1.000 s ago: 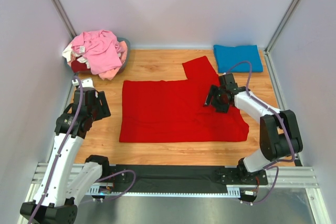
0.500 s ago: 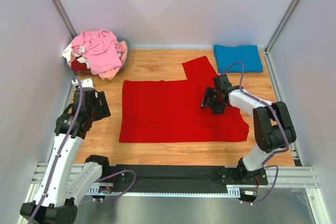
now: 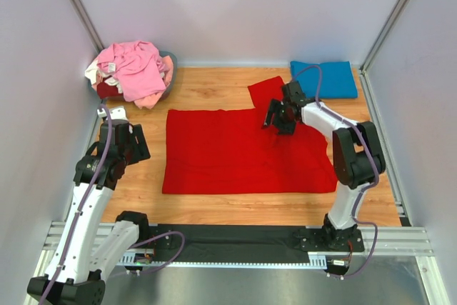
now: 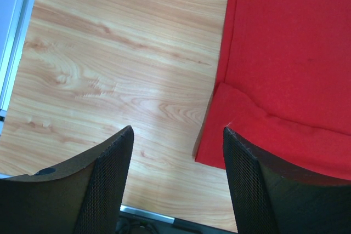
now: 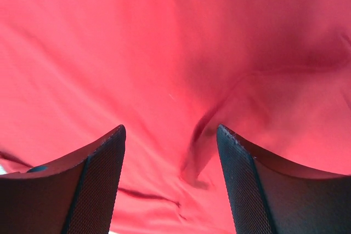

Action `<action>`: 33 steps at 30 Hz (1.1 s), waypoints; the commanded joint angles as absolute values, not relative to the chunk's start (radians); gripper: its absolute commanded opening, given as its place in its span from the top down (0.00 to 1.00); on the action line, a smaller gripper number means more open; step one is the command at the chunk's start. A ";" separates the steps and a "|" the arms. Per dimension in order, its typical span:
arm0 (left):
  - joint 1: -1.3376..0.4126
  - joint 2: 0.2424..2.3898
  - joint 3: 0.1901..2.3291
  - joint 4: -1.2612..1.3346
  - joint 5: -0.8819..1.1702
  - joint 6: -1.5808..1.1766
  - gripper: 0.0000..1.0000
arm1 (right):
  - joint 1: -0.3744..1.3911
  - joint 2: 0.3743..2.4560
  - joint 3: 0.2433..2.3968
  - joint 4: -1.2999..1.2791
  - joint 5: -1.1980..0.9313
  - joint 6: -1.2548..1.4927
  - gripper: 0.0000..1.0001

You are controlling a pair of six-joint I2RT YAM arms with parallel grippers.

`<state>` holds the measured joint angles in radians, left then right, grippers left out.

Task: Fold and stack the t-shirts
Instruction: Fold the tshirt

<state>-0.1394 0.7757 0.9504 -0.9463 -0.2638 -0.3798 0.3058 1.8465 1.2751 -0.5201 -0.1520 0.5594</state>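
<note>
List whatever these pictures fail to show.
1. Pink pile, top view: shirt count unclear, cloth bunched over cloth.
2. Red shirt, right wrist view: most edges cut off by the frame.
3. Right pincer, top view: its own body hides whether it touches the red shirt.

free wood strip [image 3: 228, 80] betw pink pile [image 3: 132, 69] & blue shirt [image 3: 325, 78]; walls [image 3: 36, 69] tight both sides.

Matt red cloth t-shirt [image 3: 243, 151] on smooth pale wood-grain table [image 3: 214, 89]
</note>
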 commanded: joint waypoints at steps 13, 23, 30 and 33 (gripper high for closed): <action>-0.133 0.770 0.945 -0.923 -0.242 -0.359 0.27 | 0.193 2.288 2.110 -0.686 -0.029 0.410 0.28; -0.133 0.775 0.945 -0.920 -0.235 -0.357 0.28 | 0.184 2.582 2.520 -0.714 0.158 0.305 0.27; -0.132 0.773 0.943 -0.920 -0.235 -0.357 0.28 | 0.181 2.667 2.585 -0.655 0.203 0.270 0.28; -0.132 0.776 0.943 -0.919 -0.233 -0.357 0.28 | 0.181 2.703 2.591 -0.635 0.169 0.287 0.29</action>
<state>-0.1383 0.7815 0.9463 -0.9432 -0.2409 -0.3786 0.1799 2.6671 2.5370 -0.6868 0.1635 0.3016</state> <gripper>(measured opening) 0.726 0.714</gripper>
